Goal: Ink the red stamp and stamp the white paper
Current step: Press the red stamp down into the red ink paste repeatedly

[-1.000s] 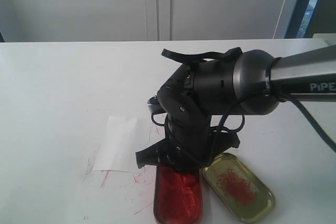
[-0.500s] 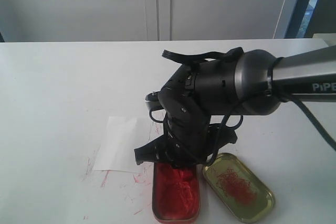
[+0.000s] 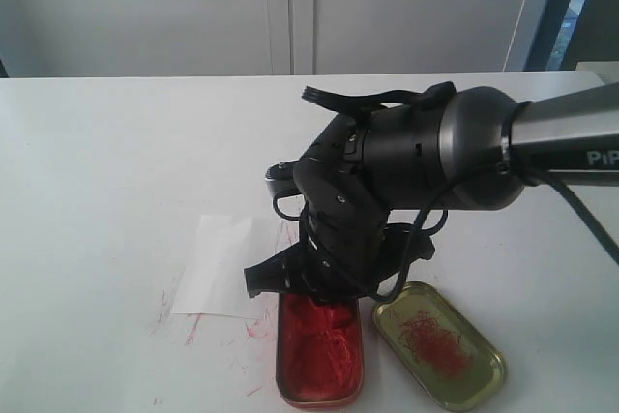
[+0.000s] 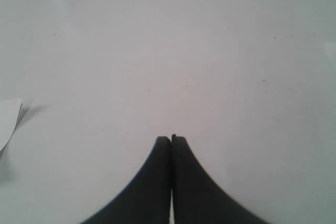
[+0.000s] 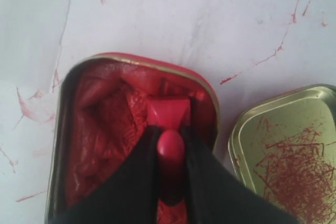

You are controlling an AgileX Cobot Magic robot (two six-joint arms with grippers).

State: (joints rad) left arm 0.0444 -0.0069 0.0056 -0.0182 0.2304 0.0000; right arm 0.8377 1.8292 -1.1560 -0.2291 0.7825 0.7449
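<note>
Right gripper (image 5: 169, 135) clamps the red stamp (image 5: 168, 113) inside the ink tin (image 5: 152, 67).
Tin sits bottom centre of the exterior view, gold lid (image 3: 479, 374) lower right, white paper (image 3: 222, 263) behind, left; left gripper (image 4: 171, 140) pinched together, empty.

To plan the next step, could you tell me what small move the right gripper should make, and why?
Probably lift straight up: the right gripper holds the stamp with its base in the tin of red paste, and the paper lies beside it.
</note>
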